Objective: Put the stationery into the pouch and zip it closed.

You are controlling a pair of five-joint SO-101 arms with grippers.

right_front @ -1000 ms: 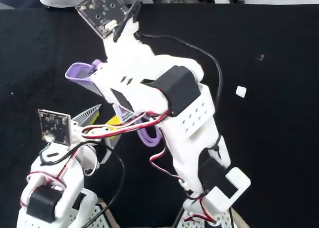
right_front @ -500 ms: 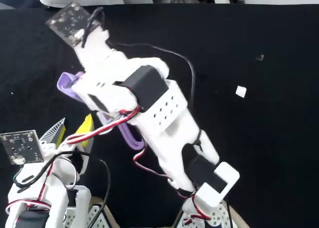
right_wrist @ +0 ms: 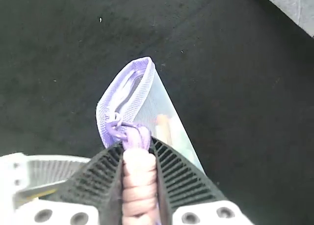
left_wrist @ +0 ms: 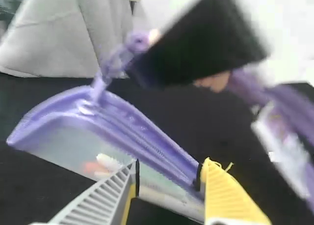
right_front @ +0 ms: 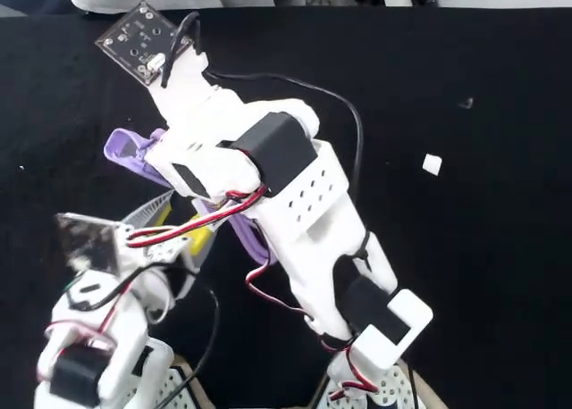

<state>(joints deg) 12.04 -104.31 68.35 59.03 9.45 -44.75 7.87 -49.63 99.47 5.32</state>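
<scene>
A purple mesh pouch (right_front: 125, 146) is held up off the black table at the left. My right gripper (right_wrist: 136, 147) is shut on its pinkish zip pull (right_wrist: 139, 166), at the end of the pouch (right_wrist: 140, 95). In the high view the right arm stretches across to the pouch, with its gripper (right_front: 157, 146) against the purple edge. Stationery (left_wrist: 100, 163) shows through the mesh, orange and white. My left gripper (left_wrist: 167, 182) is open, its grey and yellow fingers on either side of the pouch's (left_wrist: 73, 136) lower edge. From above, the left gripper (right_front: 179, 221) sits just below the right arm.
A small white block (right_front: 432, 164) lies alone on the table (right_front: 474, 275) at the right. Red and black wires hang between the two arms. Grey cloth lies beyond the table's far edge.
The right arm swung the pouch leftward, then eased slightly back. The left arm pulled away toward the lower left, then came back up to the pouch.
</scene>
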